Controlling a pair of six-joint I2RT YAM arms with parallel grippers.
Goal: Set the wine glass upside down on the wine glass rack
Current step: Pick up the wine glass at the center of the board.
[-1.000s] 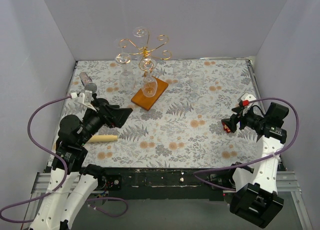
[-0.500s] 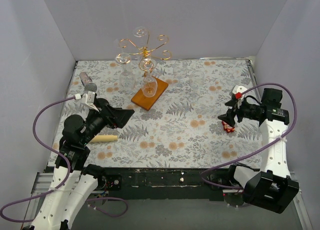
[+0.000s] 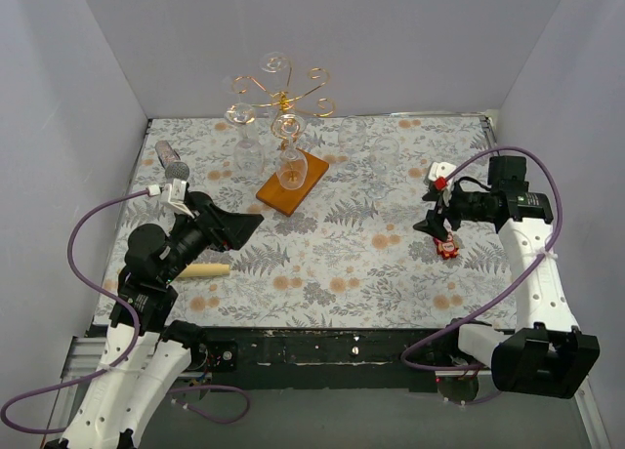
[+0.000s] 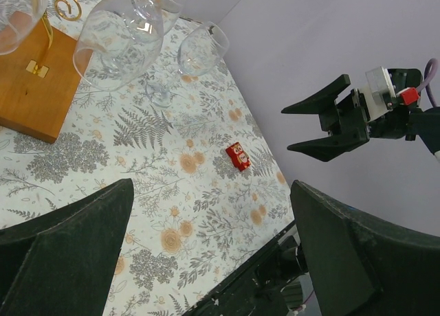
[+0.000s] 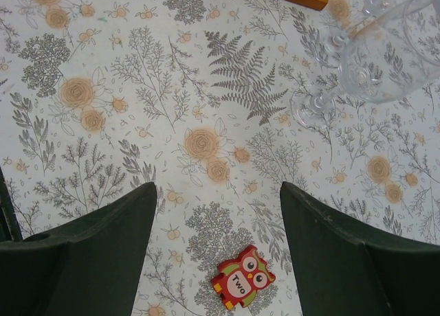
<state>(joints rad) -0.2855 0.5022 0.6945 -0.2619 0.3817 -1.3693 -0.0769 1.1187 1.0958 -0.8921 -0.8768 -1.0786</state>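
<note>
Copper-gold wire forms the wine glass rack (image 3: 283,98). Its wooden base (image 3: 292,183) lies flat on the floral bench (image 3: 322,273), ahead of the left end effector (image 3: 249,229) and toward the upper left of that wrist view. Several hanging glasses (image 3: 246,148) sit bowl-down on the rack arms, including one over the base and one beside it.

Left end effector: fingers spread fully wide, nothing between them, nothing touched. It hovers above the bench, well apart from every glass.

Right end effector (image 3: 428,218): fingers wide apart, holding nothing. It is raised off the bench with its fingertips aimed toward the rack side. Below it, between the two fingers (image 5: 89,240) in its wrist view, a small red owl tile (image 5: 242,276) marked "Two" lies flat on the bench, untouched.

Wine glass (image 5: 381,51): clear, upright on its foot on the bench. It stands ahead of the right end effector, off to the right of the fingers in the wrist view. It is not gripped, is apart from both fingers, and is not on the rack. A second upright glass (image 4: 165,0) stands just beyond it, between it and the rack.

Behind the left end effector's fingertips, near its arm, a microphone (image 3: 172,159) and a pale wooden stick (image 3: 200,269) lie on the bench, neither touching the fingers
</note>
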